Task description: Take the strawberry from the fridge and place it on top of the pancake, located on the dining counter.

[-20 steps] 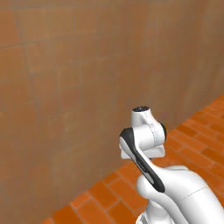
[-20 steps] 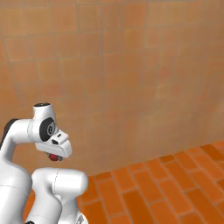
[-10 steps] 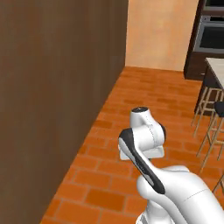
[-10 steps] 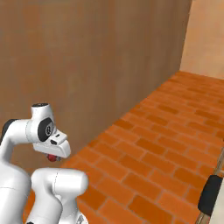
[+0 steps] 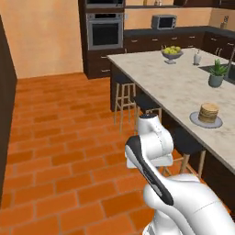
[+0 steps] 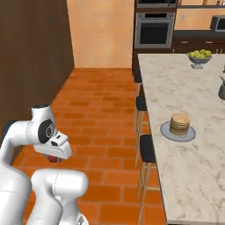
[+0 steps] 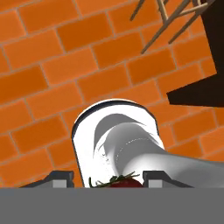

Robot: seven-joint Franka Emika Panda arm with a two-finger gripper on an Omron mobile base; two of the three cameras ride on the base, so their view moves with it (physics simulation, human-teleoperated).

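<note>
While clamped, strawberry [image 7: 124,183] between pincer [image 7: 107,178] tips.

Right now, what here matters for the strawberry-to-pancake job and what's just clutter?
Job:
- strawberry, between the gripper fingers
- pancake on its plate
- dining counter

Clutter:
- fruit bowl
- potted plant
- stools
- wall oven
- microwave

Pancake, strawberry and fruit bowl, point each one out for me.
pancake [image 6: 180,124], right base view, side of the stack.
strawberry [image 7: 125,183], hand view, red top between the fingertips.
fruit bowl [image 5: 171,55], left base view, grey bowl wall.
</note>
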